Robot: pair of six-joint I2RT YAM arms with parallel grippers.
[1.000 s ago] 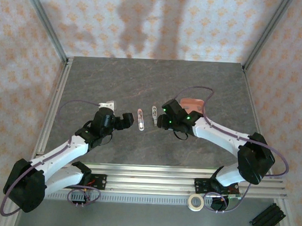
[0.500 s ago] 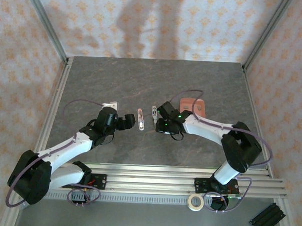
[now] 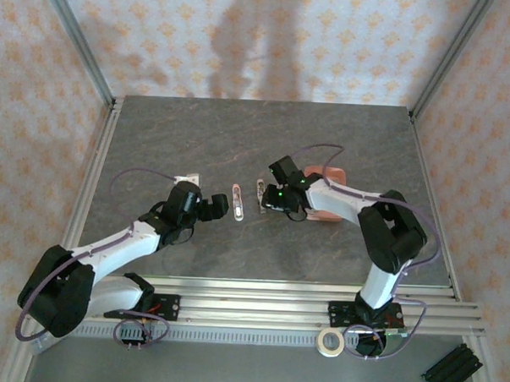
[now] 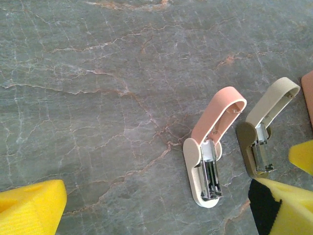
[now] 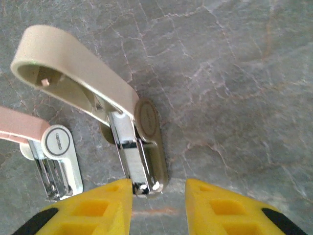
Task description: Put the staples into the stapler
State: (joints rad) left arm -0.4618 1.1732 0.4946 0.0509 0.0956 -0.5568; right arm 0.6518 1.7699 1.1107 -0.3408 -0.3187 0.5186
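Note:
The stapler (image 3: 238,201) is a small pale pink one lying open on the grey table, lid tilted up and its silver channel (image 4: 211,172) exposed. It shows at the left edge of the right wrist view as the pink stapler (image 5: 54,156). My left gripper (image 3: 220,207) stands open just left of it, with the yellow fingers (image 4: 30,209) far apart and nothing between them. My right gripper (image 5: 159,188) is open at the tip of a second, beige stapler (image 5: 122,117), its left finger close to the channel end. The staples are out of view.
The beige stapler (image 3: 261,195) lies open right of the pink one. A salmon-pink tray (image 3: 330,176) sits behind my right arm, partly covered. A small white block (image 3: 185,179) lies behind my left arm. A tape roll (image 3: 330,341) rests below the rails.
My right gripper has moved away from the base towards the beige stapler's tip while its jaws narrowed. The right arm now covers part of the pink tray. The left gripper edged slightly forward.

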